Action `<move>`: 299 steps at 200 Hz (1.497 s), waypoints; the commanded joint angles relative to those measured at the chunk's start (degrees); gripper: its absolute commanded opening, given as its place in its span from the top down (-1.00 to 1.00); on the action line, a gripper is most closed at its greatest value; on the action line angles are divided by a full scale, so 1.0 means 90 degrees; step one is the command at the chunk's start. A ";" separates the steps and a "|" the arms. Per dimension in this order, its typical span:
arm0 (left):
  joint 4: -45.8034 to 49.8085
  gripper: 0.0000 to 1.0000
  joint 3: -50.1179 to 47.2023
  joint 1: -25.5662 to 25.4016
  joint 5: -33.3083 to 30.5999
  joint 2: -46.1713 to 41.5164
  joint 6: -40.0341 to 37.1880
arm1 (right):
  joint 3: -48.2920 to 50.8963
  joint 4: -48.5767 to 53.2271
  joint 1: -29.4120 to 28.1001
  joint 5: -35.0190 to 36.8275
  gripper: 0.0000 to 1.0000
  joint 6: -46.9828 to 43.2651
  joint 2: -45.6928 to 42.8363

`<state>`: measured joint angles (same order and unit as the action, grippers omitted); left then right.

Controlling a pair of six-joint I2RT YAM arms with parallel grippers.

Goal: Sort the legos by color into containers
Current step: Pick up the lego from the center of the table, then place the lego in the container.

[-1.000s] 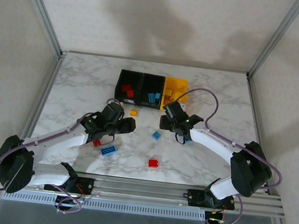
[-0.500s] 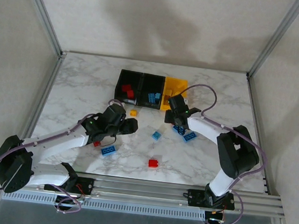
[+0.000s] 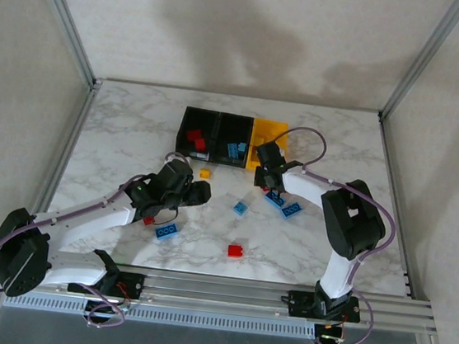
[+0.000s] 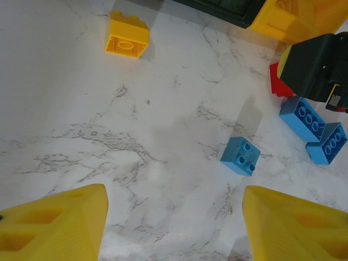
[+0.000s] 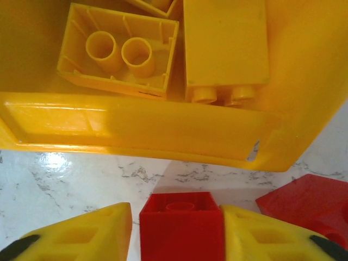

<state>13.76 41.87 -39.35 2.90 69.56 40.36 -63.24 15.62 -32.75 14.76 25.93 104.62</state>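
Currently the right hand (image 5: 177,231) clamps a red lego (image 5: 180,217) just beside the yellow container (image 5: 136,129).

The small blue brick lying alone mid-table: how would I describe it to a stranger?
Start at the row of three bins at the far side of the table and come toward the near edge. About midway lies a pale blue brick. Unlike the two longer blue bricks to its right, it is square, has four studs and touches nothing.
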 commanded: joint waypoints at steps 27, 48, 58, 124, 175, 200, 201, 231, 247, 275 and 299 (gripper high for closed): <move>0.0196 -0.33 0.0041 -0.0030 -0.0302 -0.0196 0.0037 | -0.0141 0.0041 0.0035 -0.0134 0.48 -0.0117 -0.0083; 0.0168 -0.33 0.0048 0.0005 -0.0273 -0.0234 0.0047 | -0.0098 0.0120 0.0001 -0.0185 0.59 -0.0137 -0.0300; 0.0170 -0.33 0.0045 0.0024 -0.0273 -0.0253 0.0057 | -0.0071 0.0139 -0.0061 -0.0189 0.59 -0.0136 -0.0437; 0.0109 -0.36 -0.0209 0.0528 0.0098 -0.0709 0.0145 | -0.0670 0.0471 -0.0838 -0.0235 0.60 0.0036 -0.0961; 0.0146 -0.37 -0.0579 0.1541 0.0766 -0.1365 0.0242 | -0.2154 0.0540 -0.1354 -0.0468 0.60 -0.0007 -0.0153; 0.0237 -0.37 -0.0606 0.1906 0.0976 -0.1544 0.0175 | -0.3063 0.0608 -0.1429 -0.0641 0.60 -0.0020 0.0509; 0.0238 -0.37 -0.0608 0.1919 0.0991 -0.1556 0.0174 | -0.3096 0.0613 -0.1429 -0.0652 0.60 -0.0020 0.0541; 0.0257 -0.37 -0.0649 0.2194 0.1189 -0.1639 0.0145 | -0.4110 0.0638 -0.1429 -0.0913 0.60 0.0001 0.1364; 0.0279 -0.37 -0.0648 0.2253 0.1257 -0.1674 0.0128 | -0.4697 0.0706 -0.1428 -0.1083 0.60 0.0028 0.1846; 0.0347 -0.37 -0.0657 0.2298 0.1299 -0.1815 0.0135 | -0.5688 0.0869 -0.1434 -0.1327 0.60 0.0069 0.2624; 0.0423 -0.37 -0.0657 0.2337 0.1297 -0.1887 0.0115 | -0.6456 0.1036 -0.1429 -0.1452 0.60 0.0093 0.3250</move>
<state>15.86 36.62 -19.16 13.15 54.08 42.04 -114.59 22.17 -45.30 4.01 26.17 129.49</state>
